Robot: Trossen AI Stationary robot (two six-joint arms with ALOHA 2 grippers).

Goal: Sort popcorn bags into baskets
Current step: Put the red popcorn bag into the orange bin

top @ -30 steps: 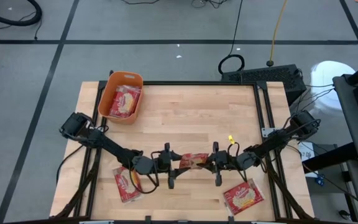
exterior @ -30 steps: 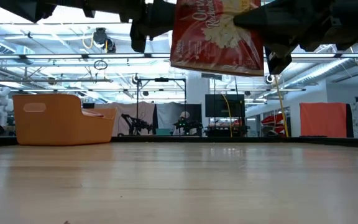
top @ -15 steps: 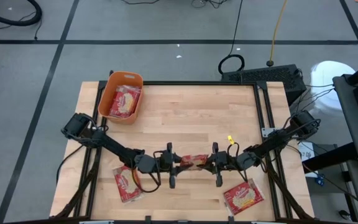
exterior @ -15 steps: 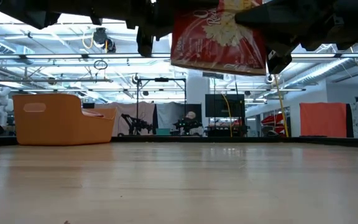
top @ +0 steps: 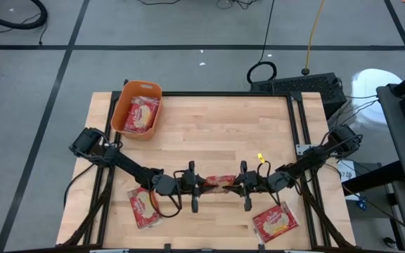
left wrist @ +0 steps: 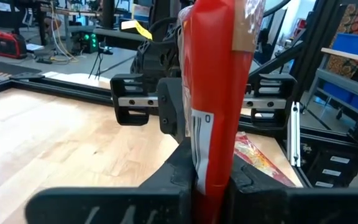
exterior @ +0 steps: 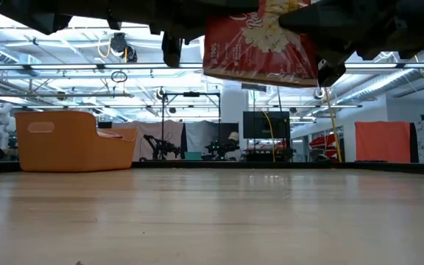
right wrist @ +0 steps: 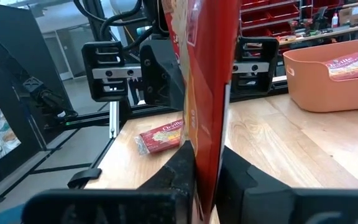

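One popcorn bag (top: 219, 181) hung above the table (top: 223, 133) near its front middle, pinched from both ends. The left gripper (top: 197, 184) was clamped on the bag's left end and the right gripper (top: 240, 184) on its right end, the two facing each other along one line with the bag stretched between them. In the low view the bag (exterior: 260, 46) sat well clear of the wood, tilted slightly, with dark gripper parts on both sides of its upper edge.

The left wrist view showed the bag (left wrist: 216, 93) edge-on and upright, squeezed between that arm's fingers (left wrist: 173, 171), with the right gripper (left wrist: 166, 102) just behind it. The right wrist view gave the same picture from the other end: the bag (right wrist: 201, 87) stood on edge between that arm's fingers (right wrist: 235, 174), with the left gripper (right wrist: 160, 68) close beyond.

The basket (top: 136, 110) stood at the table's back left corner, well apart from the held bag, with bags (top: 139, 114) already lying inside it. Another bag (top: 144, 208) lay flat on the table near the front left, just beside the left arm. A further bag (top: 275, 221) lay flat near the front right, close to the right arm.
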